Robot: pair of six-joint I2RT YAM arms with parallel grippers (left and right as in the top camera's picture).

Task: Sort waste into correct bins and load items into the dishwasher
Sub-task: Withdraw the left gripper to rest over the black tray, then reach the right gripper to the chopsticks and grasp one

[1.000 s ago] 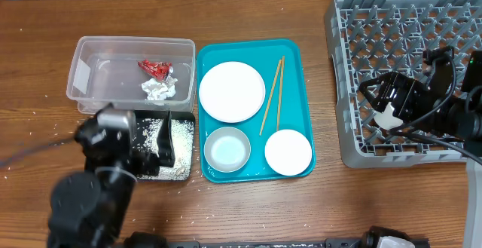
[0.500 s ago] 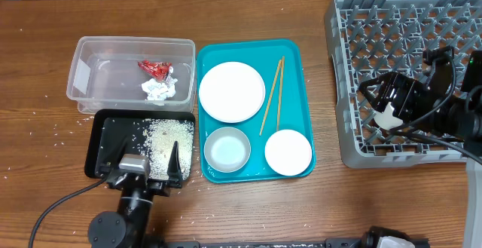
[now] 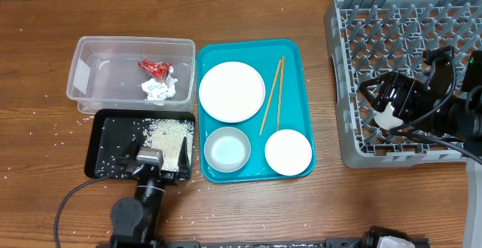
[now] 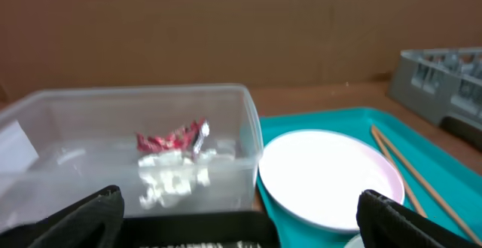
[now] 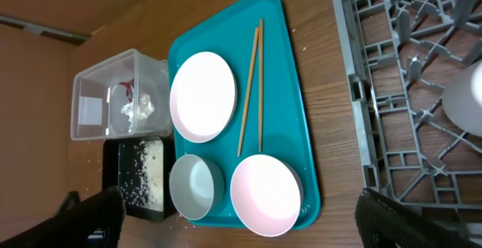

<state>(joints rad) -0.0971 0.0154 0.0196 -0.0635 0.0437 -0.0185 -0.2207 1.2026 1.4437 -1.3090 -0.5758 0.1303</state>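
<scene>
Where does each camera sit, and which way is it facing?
Overhead: above the table, looking straight down; left gripper at black tray, right arm over rack.
Left wrist: low by that tray, facing tub and plate; own fingers at corners.
Right wrist: above rack, facing teal tray; fingers at corners.
All share tub and plate.
</scene>
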